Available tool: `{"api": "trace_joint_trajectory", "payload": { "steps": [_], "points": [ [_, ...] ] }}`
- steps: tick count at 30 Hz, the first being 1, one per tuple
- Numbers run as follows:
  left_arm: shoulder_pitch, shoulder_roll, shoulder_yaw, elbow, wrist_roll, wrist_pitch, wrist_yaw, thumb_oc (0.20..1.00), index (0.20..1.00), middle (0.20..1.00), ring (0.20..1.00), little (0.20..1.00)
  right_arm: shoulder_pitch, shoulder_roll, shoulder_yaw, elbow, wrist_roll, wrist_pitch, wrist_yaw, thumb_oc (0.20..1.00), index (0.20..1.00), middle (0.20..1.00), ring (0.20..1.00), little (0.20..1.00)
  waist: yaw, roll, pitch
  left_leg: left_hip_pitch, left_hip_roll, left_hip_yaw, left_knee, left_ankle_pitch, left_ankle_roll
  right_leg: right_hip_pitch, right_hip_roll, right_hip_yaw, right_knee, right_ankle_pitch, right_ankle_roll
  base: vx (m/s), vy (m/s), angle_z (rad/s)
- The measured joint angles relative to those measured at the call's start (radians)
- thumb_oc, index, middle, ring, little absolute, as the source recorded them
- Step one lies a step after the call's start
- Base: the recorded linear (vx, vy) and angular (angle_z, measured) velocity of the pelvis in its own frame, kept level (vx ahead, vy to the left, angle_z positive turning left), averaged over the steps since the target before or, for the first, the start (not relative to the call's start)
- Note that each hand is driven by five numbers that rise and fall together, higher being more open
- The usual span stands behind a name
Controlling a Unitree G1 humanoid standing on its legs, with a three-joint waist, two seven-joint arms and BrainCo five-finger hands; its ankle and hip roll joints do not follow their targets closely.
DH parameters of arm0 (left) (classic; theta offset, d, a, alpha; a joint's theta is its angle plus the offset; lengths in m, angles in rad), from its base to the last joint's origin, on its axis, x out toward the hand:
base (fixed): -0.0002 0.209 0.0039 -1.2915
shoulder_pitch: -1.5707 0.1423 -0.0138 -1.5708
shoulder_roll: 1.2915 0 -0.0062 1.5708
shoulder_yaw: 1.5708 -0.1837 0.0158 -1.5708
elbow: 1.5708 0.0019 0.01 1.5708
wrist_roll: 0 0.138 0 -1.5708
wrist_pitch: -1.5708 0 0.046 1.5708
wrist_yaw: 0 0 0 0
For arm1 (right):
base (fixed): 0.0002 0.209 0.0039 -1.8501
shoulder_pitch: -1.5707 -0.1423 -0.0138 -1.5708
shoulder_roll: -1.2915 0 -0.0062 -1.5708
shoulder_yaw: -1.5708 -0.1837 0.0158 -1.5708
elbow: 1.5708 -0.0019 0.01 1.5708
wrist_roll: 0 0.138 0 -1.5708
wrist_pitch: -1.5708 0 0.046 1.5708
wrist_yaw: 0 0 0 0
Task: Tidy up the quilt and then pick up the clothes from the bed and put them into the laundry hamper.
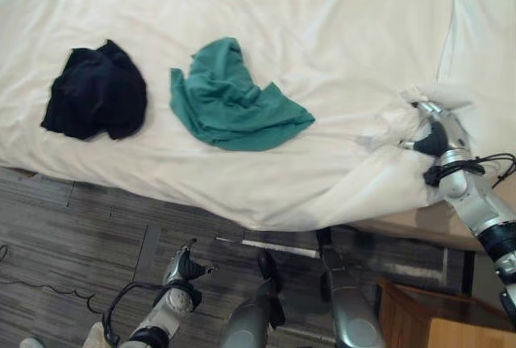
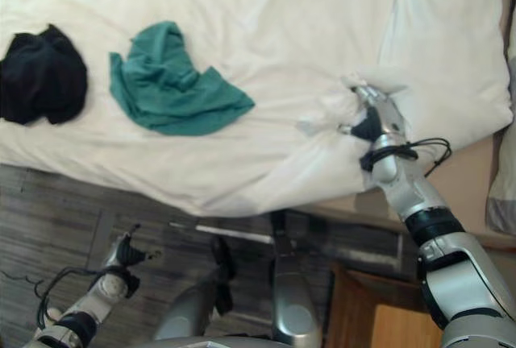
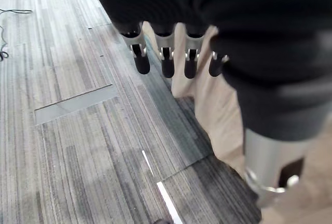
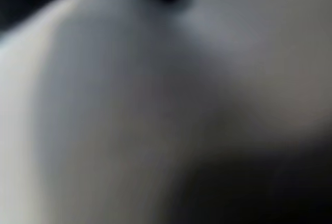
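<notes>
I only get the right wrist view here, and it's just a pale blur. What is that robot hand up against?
Observer: The right robot hand is pushed into a bunched-up fold of the white quilt, near the bed's edge.
Operator: Are there any clothes on the bed?
Observer: Two. There's a crumpled green garment and, to its left, a black garment. They aren't touching.
Operator: And the other hand?
Observer: The left robot hand hangs low over the grey plank floor, fingers relaxed, holding nothing.
</notes>
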Motion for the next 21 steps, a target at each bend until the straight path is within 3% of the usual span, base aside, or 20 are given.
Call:
{"api": "trace_joint_trajectory", "payload": {
  "steps": [4,7,9,11,12,14,17,19,21],
  "points": [
    [-0.002,-0.002,0.001,0.005,0.036,-0.001,0.0,1.0,1.0,1.0,1.0,1.0,-0.005,-0.009,-0.001,-0.031,0.0,-0.008,-0.001,0.2,0.2,0.2,0.2,0.2,-0.022,0.015,0.01,0.016,0.008,0.022,-0.002,-0.005,-0.007,0.012,0.008,0.002,0.0,0.0,0.0,0.01,-0.014,-0.08],
    [-0.014,-0.011,0.006,0.057,0.079,0.007,-0.002,1.0,1.0,1.0,1.0,1.0,0.178,-0.02,-0.136,-0.101,0.0,-0.02,0.011,0.2,0.2,0.2,0.2,0.2,-0.023,0.018,0.013,0.055,0.008,0.022,0.003,-0.012,-0.009,0.054,0.009,0.004,-0.001,-0.009,-0.012,0.06,0.0,0.12],
    [-0.009,-0.013,0.017,0.078,0.081,0.024,-0.003,1.0,1.0,1.0,1.0,1.0,0.278,0.002,-0.22,-0.109,0.001,-0.025,0.012,0.2,0.2,0.2,0.2,0.2,-0.022,0.017,0.013,0.083,0.008,0.021,0.0,-0.024,-0.013,0.084,0.008,0.006,-0.001,-0.021,-0.026,0.1,0.002,0.03],
    [0.009,-0.017,0.038,0.077,0.082,0.033,-0.003,1.0,1.0,1.0,1.0,1.0,0.369,0.041,-0.295,-0.114,0.003,-0.025,0.01,0.2,0.2,0.2,0.2,0.2,-0.026,0.012,0.01,0.11,0.008,0.022,-0.003,-0.029,-0.013,0.112,0.007,0.006,-0.002,-0.031,-0.019,0.1,0.011,0.01],
    [0.011,-0.026,0.043,0.08,0.082,0.041,-0.003,1.0,1.0,1.0,1.0,1.0,0.438,0.084,-0.355,-0.118,0.007,-0.033,0.008,1.0,1.0,1.0,1.0,1.0,-0.033,0.008,0.008,0.129,0.008,0.021,-0.003,-0.035,-0.017,0.131,0.007,0.007,-0.002,-0.049,-0.016,0.1,0.011,0.04],
    [0.035,-0.042,0.056,0.082,0.081,0.045,-0.003,1.0,1.0,1.0,1.0,1.0,0.517,0.206,-0.406,-0.087,0.05,-0.037,-0.007,1.0,1.0,1.0,1.0,1.0,-0.049,-0.013,-0.025,0.152,0.012,0.024,-0.003,-0.042,-0.02,0.15,0.013,0.013,-0.002,-0.055,-0.019,0.09,0.018,-0.1],
    [0.057,-0.053,0.064,0.088,0.079,0.046,-0.004,1.0,1.0,1.0,1.0,1.0,0.582,0.301,-0.438,-0.015,0.109,-0.042,-0.009,1.0,1.0,1.0,1.0,1.0,-0.078,-0.043,-0.088,0.169,0.02,0.027,-0.004,-0.049,-0.022,0.166,0.022,0.014,-0.003,-0.059,-0.024,0.09,0.024,-0.12],
    [0.063,-0.061,0.061,0.104,0.077,0.047,-0.005,1.0,1.0,1.0,1.0,1.0,0.631,0.379,-0.477,0.065,0.244,-0.044,-0.006,1.0,1.0,1.0,1.0,1.0,-0.085,-0.076,-0.15,0.191,0.026,0.052,-0.003,-0.055,-0.025,0.176,0.032,0.029,-0.007,-0.061,-0.026,0.07,0.042,-0.25],
    [0.071,-0.075,0.059,0.116,0.074,0.049,-0.007,1.0,1.0,1.0,1.0,1.0,0.64,0.433,-0.541,0.144,0.386,-0.055,0.001,1.0,1.0,1.0,1.0,1.0,-0.092,-0.082,-0.193,0.193,0.026,0.062,-0.003,-0.059,-0.024,0.176,0.032,0.035,-0.007,-0.063,-0.025,0.05,0.048,-0.15]
  ]
}}
